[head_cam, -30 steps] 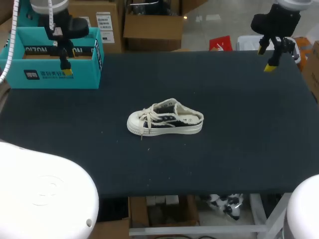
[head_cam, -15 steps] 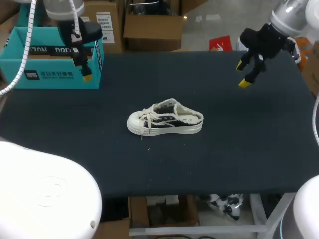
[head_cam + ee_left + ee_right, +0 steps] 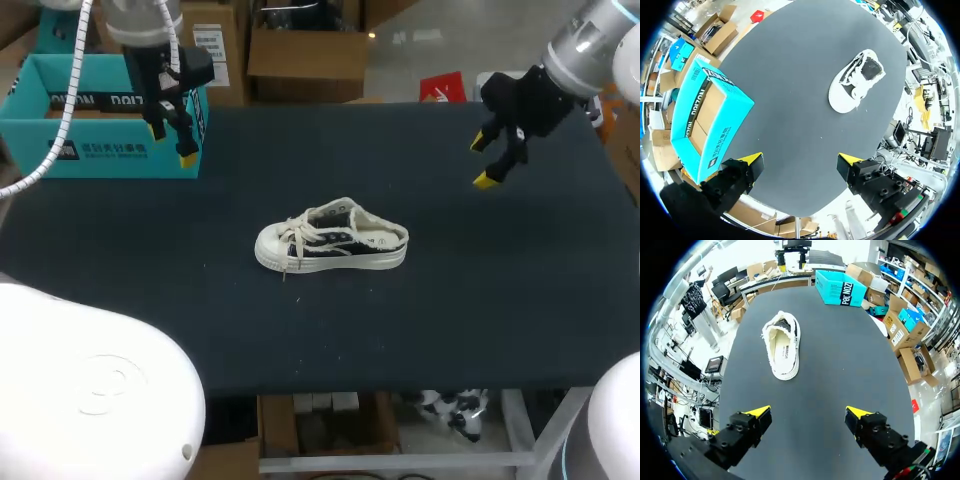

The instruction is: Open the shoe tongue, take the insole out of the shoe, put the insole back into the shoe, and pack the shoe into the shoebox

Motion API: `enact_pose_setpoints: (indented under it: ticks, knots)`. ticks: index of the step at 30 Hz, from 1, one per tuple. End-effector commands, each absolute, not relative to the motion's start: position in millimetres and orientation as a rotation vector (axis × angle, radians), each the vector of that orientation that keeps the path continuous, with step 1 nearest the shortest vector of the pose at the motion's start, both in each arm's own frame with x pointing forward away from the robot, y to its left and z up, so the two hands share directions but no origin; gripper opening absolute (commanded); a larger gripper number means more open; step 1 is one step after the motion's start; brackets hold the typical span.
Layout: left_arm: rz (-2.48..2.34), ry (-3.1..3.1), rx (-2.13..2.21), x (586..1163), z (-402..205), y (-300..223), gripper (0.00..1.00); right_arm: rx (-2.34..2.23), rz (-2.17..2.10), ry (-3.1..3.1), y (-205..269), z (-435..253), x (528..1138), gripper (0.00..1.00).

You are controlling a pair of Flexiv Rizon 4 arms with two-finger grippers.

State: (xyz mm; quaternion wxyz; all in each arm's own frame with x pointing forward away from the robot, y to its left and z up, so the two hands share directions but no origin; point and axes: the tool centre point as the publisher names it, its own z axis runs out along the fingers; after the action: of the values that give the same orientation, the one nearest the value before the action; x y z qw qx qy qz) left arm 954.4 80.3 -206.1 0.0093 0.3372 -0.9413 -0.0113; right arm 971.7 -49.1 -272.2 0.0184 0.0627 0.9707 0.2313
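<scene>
Ahead of the left gripper (image 3: 800,160), well apart from it, the shoe (image 3: 857,80) is lying on its sole on the dark table (image 3: 800,65), with its toe end turned toward that gripper. The teal shoebox (image 3: 707,120) is sitting open just beside one of the same gripper's fingers. Those fingers are standing wide apart, holding nothing. The right gripper (image 3: 808,412) is hovering over the table on the shoe's heel side, well apart from it, with its fingers likewise spread and nothing between them. The shoebox is sitting far ahead of it, beyond the shoe.
</scene>
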Motion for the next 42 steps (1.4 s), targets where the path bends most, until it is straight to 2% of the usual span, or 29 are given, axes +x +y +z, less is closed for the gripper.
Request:
enact_pose_setpoints:
  ticks: [1,5,12,21,33,42]
  knots:
    - [-0.038,-2.963,1.058,948.6,-202.4,73.6,1.0,0.195,0.718,3.014,-48.9,-272.6,971.3,1.0]
    - [-0.078,-2.868,1.345,935.8,-202.4,54.9,1.0,0.168,0.771,3.022,-29.7,-291.9,969.5,1.0]
    - [-0.057,-2.784,1.524,914.3,-209.9,29.0,1.0,0.159,0.954,2.978,0.1,-330.7,964.3,1.0]
    - [0.049,-2.649,1.627,908.0,-222.1,7.9,1.0,0.171,1.062,2.932,26.9,-358.8,954.2,1.0]
    - [0.024,-2.665,1.602,908.7,-223.8,4.6,1.0,0.156,1.133,2.93,42.7,-380.9,941.6,1.0]
    - [0.088,-2.515,1.777,898.5,-228.4,-19.2,1.0,0.171,1.215,2.889,53.2,-396.9,936.4,1.0]
